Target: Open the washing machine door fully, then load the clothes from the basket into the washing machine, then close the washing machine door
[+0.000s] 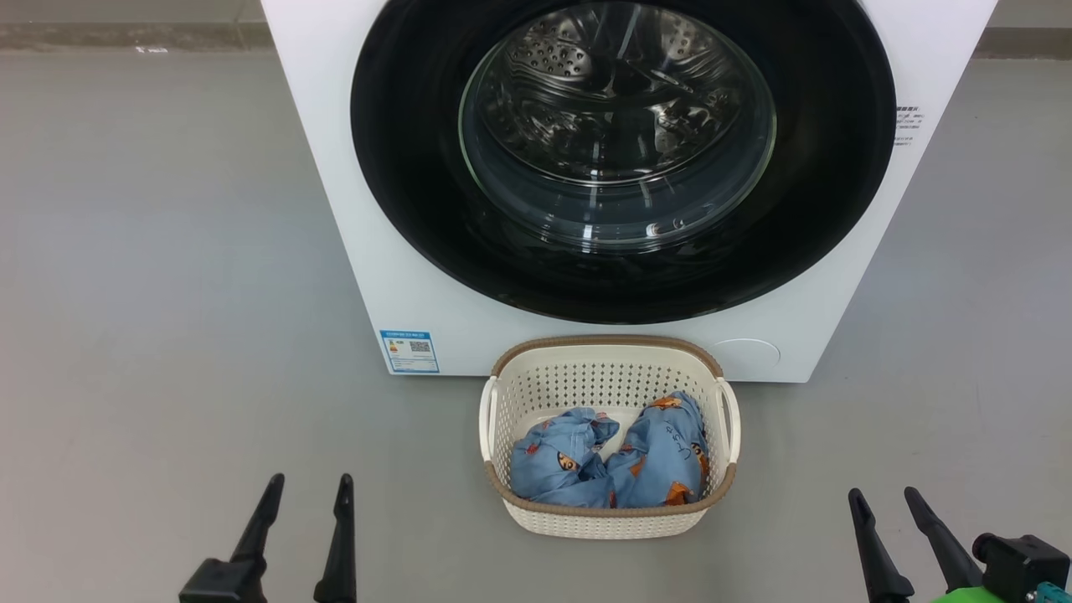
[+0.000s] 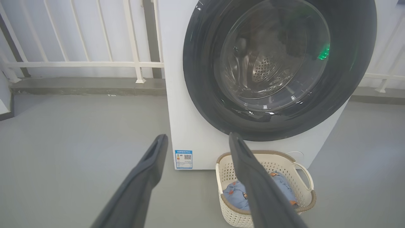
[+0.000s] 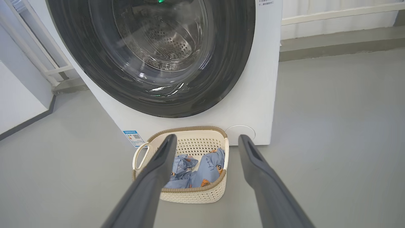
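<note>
The left gripper (image 1: 310, 481) has its jaws wide apart with nothing between them, and it hangs over bare grey floor (image 1: 151, 293) at the lower left of the head view, fingers pointing toward the washer (image 1: 335, 167). The right gripper (image 1: 883, 496) is likewise spread and empty, low at the right of that view, with a black block and a bit of green casing beside its base. Neither gripper touches anything. Between them, nearer the machine, the basket (image 1: 607, 342) stands upright on the floor just in front of the washer's lower edge. The clothes (image 1: 603, 461) lie inside it as two crumpled light-blue bundles side by side, filling its near half, below the brown rim. In the left wrist view the inner finger crosses in front of the basket; in the right wrist view the basket sits between and beyond the two fingers, closer to the left one. Above the basket, the door (image 1: 402, 167) lies closed, flush against the washer's white front, and the steel drum shows through its glass bowl (image 1: 615, 126). A blue label (image 1: 409, 351) sits at the washer's lower left corner, and a round white cap (image 1: 745, 352) at its lower right. A white railing (image 2: 79, 63) runs behind the machine.
</note>
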### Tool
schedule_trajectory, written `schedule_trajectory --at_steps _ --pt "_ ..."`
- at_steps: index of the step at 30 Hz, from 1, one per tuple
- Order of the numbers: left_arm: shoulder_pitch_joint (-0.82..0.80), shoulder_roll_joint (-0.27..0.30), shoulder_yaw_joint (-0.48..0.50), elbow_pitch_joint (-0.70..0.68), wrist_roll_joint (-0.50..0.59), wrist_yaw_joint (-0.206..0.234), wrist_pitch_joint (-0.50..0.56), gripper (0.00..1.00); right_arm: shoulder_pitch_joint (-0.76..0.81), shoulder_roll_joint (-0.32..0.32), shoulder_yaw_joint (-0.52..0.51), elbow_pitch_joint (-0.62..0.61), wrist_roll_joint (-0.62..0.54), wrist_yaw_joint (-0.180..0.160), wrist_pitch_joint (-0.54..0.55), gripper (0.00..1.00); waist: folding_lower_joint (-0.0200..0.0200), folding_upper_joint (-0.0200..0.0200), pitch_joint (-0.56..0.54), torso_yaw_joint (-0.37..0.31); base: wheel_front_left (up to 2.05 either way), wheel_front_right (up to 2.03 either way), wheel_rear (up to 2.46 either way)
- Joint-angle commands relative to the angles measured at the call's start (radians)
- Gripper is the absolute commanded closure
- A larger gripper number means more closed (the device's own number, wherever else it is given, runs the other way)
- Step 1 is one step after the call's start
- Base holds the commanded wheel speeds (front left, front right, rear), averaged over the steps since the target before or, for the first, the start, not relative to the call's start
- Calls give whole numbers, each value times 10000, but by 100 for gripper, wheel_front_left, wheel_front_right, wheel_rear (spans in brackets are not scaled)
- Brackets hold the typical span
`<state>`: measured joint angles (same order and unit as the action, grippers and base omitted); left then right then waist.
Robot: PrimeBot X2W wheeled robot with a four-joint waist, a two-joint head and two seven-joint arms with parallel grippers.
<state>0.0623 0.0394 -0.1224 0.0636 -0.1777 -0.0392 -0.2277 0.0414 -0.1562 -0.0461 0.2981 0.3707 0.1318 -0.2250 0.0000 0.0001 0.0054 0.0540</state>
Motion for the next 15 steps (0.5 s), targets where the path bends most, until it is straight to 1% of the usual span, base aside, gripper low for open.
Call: schedule_trajectory --at_steps 1,7,15 --pt "-173 97 238 -347 396 99 -155 0 -73 -206 173 -287 -356 -11 -183 0 0 -1 2 -3 0 0 0" --pt "-146 108 162 -448 1102 139 -331 0 -20 -232 112 -349 -1028 -11 -357 0 0 -1 21 15 0 0 0" --pt "-151 108 195 -362 1017 125 -341 0 1 -191 0 -374 -1069 -11 -368 0 0 -1 8 20 0 0 0"
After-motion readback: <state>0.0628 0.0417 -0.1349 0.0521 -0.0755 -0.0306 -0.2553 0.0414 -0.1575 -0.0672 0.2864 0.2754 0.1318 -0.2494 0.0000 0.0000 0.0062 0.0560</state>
